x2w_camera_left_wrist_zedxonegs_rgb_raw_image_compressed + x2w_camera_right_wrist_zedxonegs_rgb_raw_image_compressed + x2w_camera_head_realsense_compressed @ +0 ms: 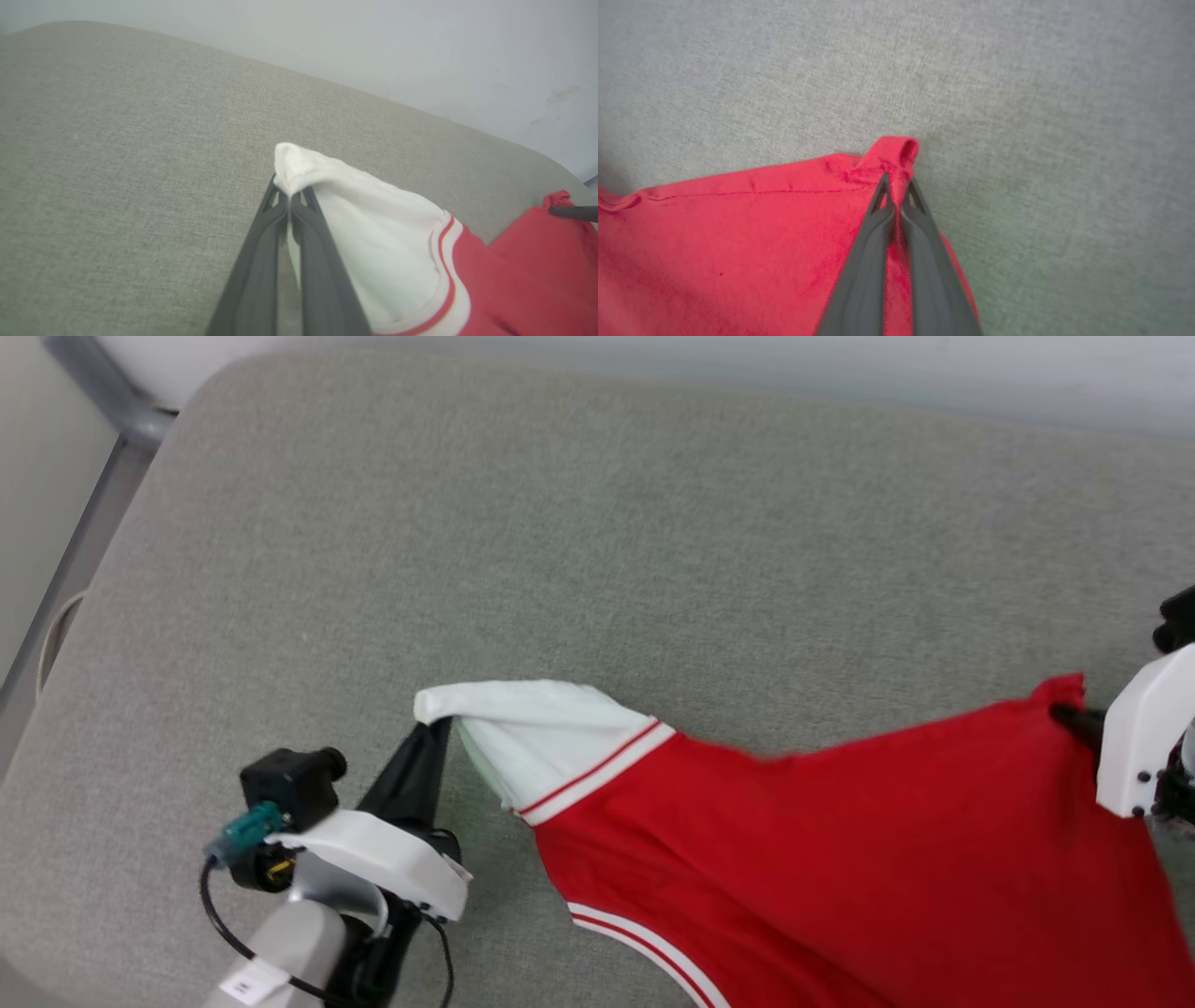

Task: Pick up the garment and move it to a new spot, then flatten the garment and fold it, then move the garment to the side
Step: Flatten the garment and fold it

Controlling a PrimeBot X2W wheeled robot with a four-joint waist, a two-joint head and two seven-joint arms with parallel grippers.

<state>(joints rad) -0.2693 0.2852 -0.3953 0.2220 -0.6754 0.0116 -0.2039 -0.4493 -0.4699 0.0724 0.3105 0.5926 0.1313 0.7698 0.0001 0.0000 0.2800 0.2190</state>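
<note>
Above the grey fabric cushion [597, 523], by a pale wall [420, 46], my left tool [289, 196] clamps the white sleeve of the red jersey garment [840, 859]; my right tool [899, 186] clamps its red corner.

The left gripper [289, 198] has two long, dark grey fingers [259, 266] that taper to thin tips, each with a small triangular cut-out near the end; the right gripper [899, 184] is built alike; the left wrist wears a curved white shell [373, 859] under a black boxy module [289, 782] with a teal plug [245, 829]; a thin black cable [210, 910] loops beside the silver-grey forearm [299, 938], which bears a small white label [247, 982]; the right wrist's white cover [1144, 737] carries small dark screws [1140, 776].
</note>
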